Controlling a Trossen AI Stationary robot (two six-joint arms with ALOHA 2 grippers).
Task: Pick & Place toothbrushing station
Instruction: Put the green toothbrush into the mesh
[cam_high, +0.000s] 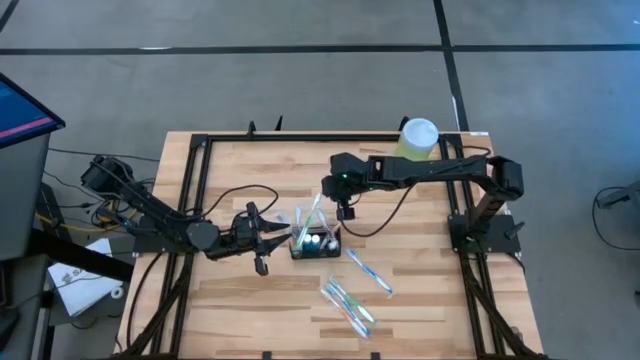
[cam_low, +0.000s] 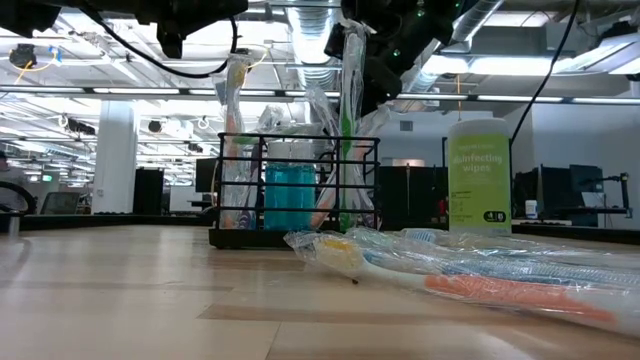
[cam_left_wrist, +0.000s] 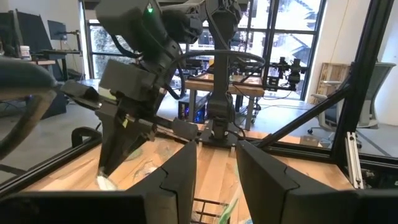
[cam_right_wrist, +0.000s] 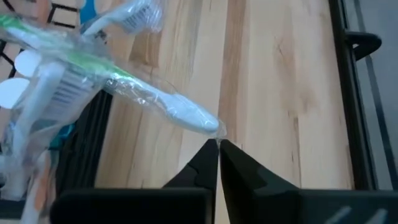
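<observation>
The toothbrushing station (cam_high: 315, 244), a low black mesh holder, sat mid-table w/ wrapped brushes and a teal bottle (cam_low: 288, 196) standing in it. The right gripper (cam_right_wrist: 219, 147) hovered just above its far side, fingers clenched on the wrapper tip of a green toothbrush (cam_right_wrist: 118, 81) leaning out of the holder. The left gripper (cam_high: 268, 238) hung high, just beside the holder's left end, fingers released w/ a narrow gap. More wrapped toothbrushes (cam_high: 350, 298) lay loose on the table nearer the front edge; a wipes canister (cam_high: 418, 138) stood at the back.

Risks, as I judged: the pinch was on thin plastic only, so it could slip or tear. A tug could tip the light holder, or drag it.
</observation>
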